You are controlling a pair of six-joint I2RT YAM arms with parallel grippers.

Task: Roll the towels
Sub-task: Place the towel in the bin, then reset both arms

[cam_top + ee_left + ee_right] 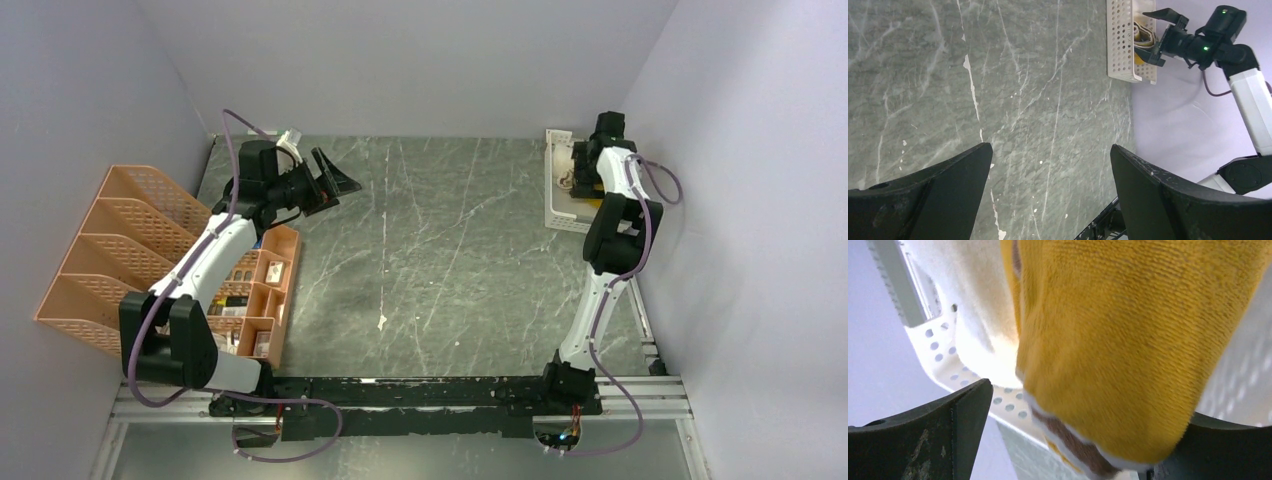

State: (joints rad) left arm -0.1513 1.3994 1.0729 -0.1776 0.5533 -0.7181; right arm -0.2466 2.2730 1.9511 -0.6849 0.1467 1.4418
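- Mustard-yellow terry of the brown-edged towel point(1118, 340) fills the right wrist view; it lies in the white basket point(943, 357) at the far right corner of the desk point(1023, 90).
- Beside it, touching, lies the cream towel point(978, 305).
- Around the yellow cloth the right hand point(1088, 405) stands wide, with a gap at 1 finger.
- Well apart from the basket, the left hand point(1050, 150) hangs wide above the desk, holding nothing.

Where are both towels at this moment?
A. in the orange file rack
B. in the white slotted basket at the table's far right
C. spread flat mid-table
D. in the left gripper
B: the yellow-patched towel and the cream-white towel lie in the white slotted basket, with the open right gripper right over them.
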